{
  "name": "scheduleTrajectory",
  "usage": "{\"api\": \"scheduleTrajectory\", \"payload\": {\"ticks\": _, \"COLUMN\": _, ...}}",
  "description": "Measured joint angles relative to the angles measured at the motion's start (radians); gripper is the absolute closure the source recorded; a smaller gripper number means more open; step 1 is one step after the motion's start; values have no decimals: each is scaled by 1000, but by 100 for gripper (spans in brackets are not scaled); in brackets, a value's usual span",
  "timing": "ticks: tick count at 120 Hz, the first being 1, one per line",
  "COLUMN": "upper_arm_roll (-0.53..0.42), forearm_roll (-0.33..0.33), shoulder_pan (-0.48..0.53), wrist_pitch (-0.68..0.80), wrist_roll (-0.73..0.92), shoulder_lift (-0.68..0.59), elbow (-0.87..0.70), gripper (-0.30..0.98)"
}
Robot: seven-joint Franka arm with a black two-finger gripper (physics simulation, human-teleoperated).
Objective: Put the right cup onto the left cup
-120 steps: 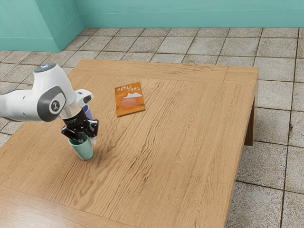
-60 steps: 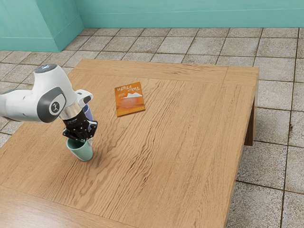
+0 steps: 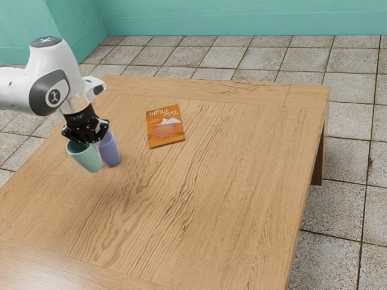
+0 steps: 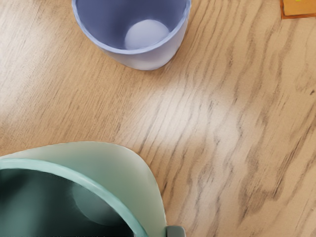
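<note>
In the exterior view my gripper [image 3: 92,142] is shut on the wall of the green cup [image 3: 88,159], holding it tilted and raised off the table. Just beyond it the blue-purple cup [image 3: 110,151] stands upright on the table, partly behind the gripper. The wrist view has the green cup [image 4: 123,170] large and close under my hand, its mouth facing up, and a fingertip [image 4: 175,231] at its wall. Apart from it stands the blue-purple cup [image 4: 153,58], its inside and bottom visible.
An orange book [image 3: 165,127] lies flat on the wooden table [image 3: 242,181], toward the exterior view's right from the cups. The table's far edge and its right-hand edge border a tiled floor.
My arm has risen and moved toward the exterior view's upper left, carrying the green cup up off the table. More of the blue-purple cup is now exposed; the book has stayed put.
</note>
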Motion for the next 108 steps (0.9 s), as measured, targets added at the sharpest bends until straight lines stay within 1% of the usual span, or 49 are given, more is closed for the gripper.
{"api": "scheduleTrajectory", "payload": {"ticks": 9, "upper_arm_roll": -1, "forearm_roll": 2, "shoulder_pan": -1, "wrist_pitch": -79, "wrist_roll": 2, "shoulder_lift": 46, "elbow": 119, "gripper": 79}}
{"api": "scheduleTrajectory", "payload": {"ticks": 18, "upper_arm_roll": -2, "forearm_roll": 0, "shoulder_pan": -5, "wrist_pitch": -142, "wrist_roll": 8, "shoulder_lift": 119, "elbow": 240, "gripper": 79}}
{"api": "scheduleTrajectory", "payload": {"ticks": 30, "upper_arm_roll": -3, "forearm_roll": -5, "shoulder_pan": -13, "wrist_pitch": -196, "wrist_roll": 17, "shoulder_lift": 190, "elbow": 333, "gripper": 78}}
{"api": "scheduleTrajectory", "payload": {"ticks": 55, "upper_arm_roll": -5, "forearm_roll": -43, "shoulder_pan": -16, "wrist_pitch": -234, "wrist_roll": 33, "shoulder_lift": 273, "elbow": 380, "gripper": 78}}
{"api": "scheduleTrajectory", "payload": {"ticks": 74, "upper_arm_roll": -5, "forearm_roll": -68, "shoulder_pan": 80, "wrist_pitch": -229, "wrist_roll": 53, "shoulder_lift": 317, "elbow": 424, "gripper": 78}}
{"api": "scheduleTrajectory", "payload": {"ticks": 80, "upper_arm_roll": -4, "forearm_roll": -73, "shoulder_pan": 97, "wrist_pitch": -225, "wrist_roll": 59, "shoulder_lift": 320, "elbow": 427, "gripper": 78}}
{"api": "scheduleTrajectory", "payload": {"ticks": 93, "upper_arm_roll": -4, "forearm_roll": -79, "shoulder_pan": 93, "wrist_pitch": -215, "wrist_roll": 70, "shoulder_lift": 332, "elbow": 434, "gripper": 78}}
{"api": "scheduleTrajectory", "payload": {"ticks": 108, "upper_arm_roll": -4, "forearm_roll": -81, "shoulder_pan": 95, "wrist_pitch": -208, "wrist_roll": 83, "shoulder_lift": 366, "elbow": 481, "gripper": 78}}
